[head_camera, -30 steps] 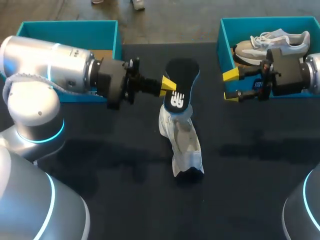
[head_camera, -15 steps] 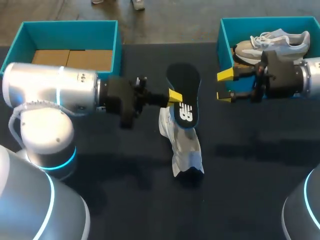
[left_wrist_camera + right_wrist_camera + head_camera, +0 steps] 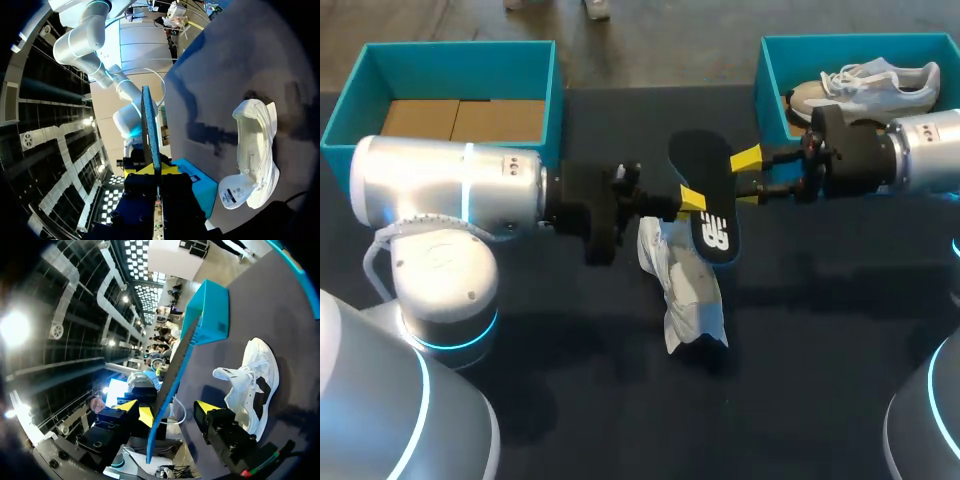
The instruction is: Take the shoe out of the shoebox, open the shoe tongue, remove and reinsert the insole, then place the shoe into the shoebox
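**Insole in the air between two grippers: drop risk at handover**

Table (image 3: 820,350): dark, w/ a teal box at each far corner. L box (image 3: 460,48) holds only brown card. R box (image 3: 765,80) holds a second shoe (image 3: 865,85).

L arm (image 3: 450,190) comes in from the left and R arm (image 3: 920,150) from the right. They meet mid-table, above the shoe.

Shoe (image 3: 688,295) is white and out of its box. It lies loose on the table just under the grippers, and nothing holds it.

Insole (image 3: 700,160) is black, fully out of the shoe and held off the table. It's edge-on in both wrist views.

L gripper (image 3: 688,198) is pinched narrow on the insole, one finger per face. R gripper (image 3: 748,172) is spread wide, w/ the insole's far edge between its fingers. Can't tell if either finger touches it, and it isn't clamped.

Stage, as I judge it: insole removed, reinsertion not started.

Risks:
- If L lets go before R closes, the insole falls.
- R sits near the edge only, so a thin bite could let the flexible insole twist or slip out.
- Both clamping and pulling apart would bend it.
- Shoe is unheld, so pushing the insole in may just shove or tip it. One gripper should pin it first.
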Available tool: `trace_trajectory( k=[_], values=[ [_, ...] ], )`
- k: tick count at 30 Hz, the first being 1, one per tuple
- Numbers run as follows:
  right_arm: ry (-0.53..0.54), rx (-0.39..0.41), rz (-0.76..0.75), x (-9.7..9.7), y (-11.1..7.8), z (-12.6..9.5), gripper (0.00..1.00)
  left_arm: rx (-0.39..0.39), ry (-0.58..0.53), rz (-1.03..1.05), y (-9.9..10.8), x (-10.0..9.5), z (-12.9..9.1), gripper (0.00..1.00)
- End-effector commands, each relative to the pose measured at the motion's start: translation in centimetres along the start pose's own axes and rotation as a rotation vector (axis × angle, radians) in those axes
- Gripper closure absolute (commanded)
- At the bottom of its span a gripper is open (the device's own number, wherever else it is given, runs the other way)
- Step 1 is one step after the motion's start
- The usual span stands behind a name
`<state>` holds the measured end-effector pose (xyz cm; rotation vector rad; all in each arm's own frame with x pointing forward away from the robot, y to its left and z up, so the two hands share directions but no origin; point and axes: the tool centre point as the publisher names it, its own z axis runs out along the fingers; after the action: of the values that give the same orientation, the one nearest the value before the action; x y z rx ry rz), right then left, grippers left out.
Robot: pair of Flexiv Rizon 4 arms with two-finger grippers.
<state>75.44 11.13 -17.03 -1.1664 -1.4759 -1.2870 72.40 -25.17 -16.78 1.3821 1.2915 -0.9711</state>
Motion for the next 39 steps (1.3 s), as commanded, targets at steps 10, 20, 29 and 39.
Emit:
trace_trajectory(
  k=[10, 20, 29, 39],
  values=[
    [0.007, 0.062, 0.013, -0.3, 0.6, 1.6, 0.71, -0.002, 0.008, -0.006, -0.2, 0.1, 1.3, 1.0],
    [0.01, 0.083, 0.001, -0.1, 0.5, 2.0, 1.0, -0.02, 0.015, -0.051, -0.1, 0.1, 0.9, 0.88],
    [-0.009, 0.069, 0.01, -0.7, 0.7, 1.8, 1.0, -0.032, 0.09, -0.144, 0.1, 0.1, -0.7, 0.0],
    [-0.065, 0.058, 0.057, -2.9, 0.6, 1.9, 1.0, 0.015, 0.286, -0.247, 0.0, -0.5, -3.1, 0.0]
  ],
)
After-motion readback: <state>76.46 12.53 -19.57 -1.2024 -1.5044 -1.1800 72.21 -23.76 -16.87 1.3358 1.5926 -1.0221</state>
